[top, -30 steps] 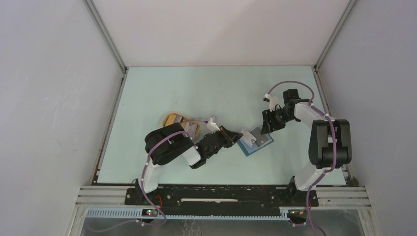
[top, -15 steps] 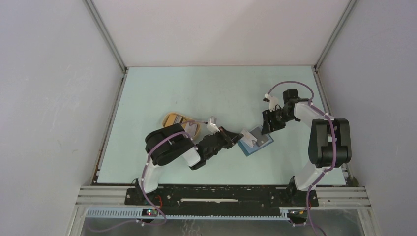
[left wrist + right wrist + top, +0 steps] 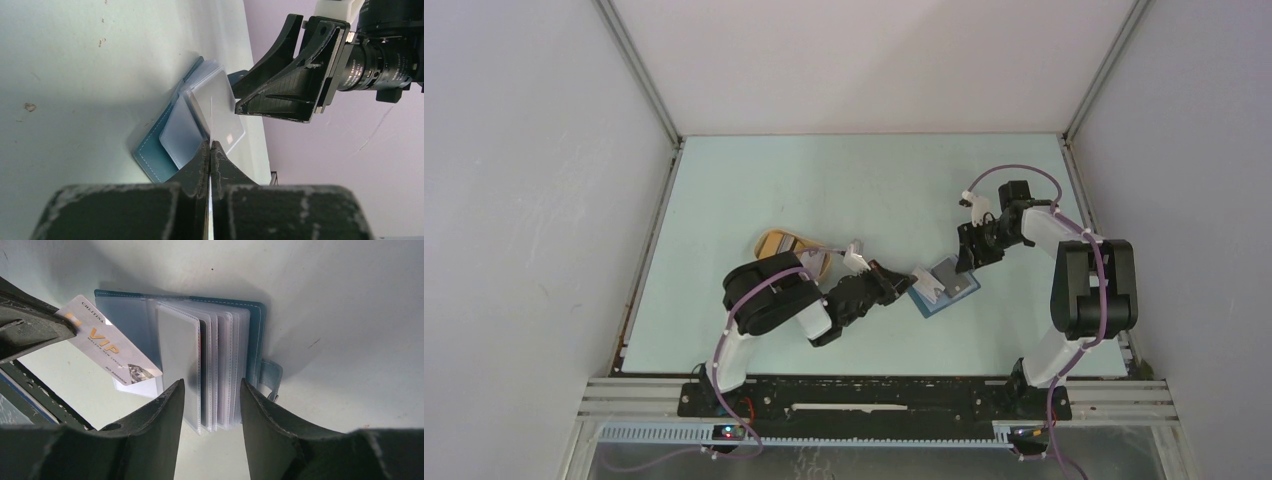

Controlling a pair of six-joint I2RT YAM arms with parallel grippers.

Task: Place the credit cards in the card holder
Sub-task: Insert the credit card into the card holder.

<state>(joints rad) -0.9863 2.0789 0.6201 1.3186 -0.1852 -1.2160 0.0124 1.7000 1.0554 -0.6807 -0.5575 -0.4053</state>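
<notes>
Step in hand, as I read it: feed one card into a pocket of the card holder [image 3: 939, 298]. Holder lies open on the worktop [image 3: 824, 190], right of centre, btwn the two arms, w/ its clear sleeves [image 3: 177, 355] fanned up and the snap tab on its right side.

L jaws are pinched shut on a VIP card [image 3: 107, 347], gripped by one end. Its free end reaches over the holder's left inner flap, w/ the corner just beside the frontmost sleeve. L wrist cam sees the card edge-on, so it stands on edge to those jaws.

R jaws are about half-wide, nothing clamped, hanging over the near ends of the sleeves w/ one tip either side of the stack. Can't tell if the tips touch the sleeves.

To do it well:
- The card sits skewed to the sleeve mouth, so square its long edge w/ the opening first.
- Use R jaws to pin or part the sleeves so one mouth gapes. Otherwise the card prob slides btwn sleeves, not inside one.
- Go in shallow and slow; the sleeves look floppy and may buckle.
- Release only once most of the card is in.

Tan tray [image 3: 779, 242] sits far-left of the holder; contents not readable.
</notes>
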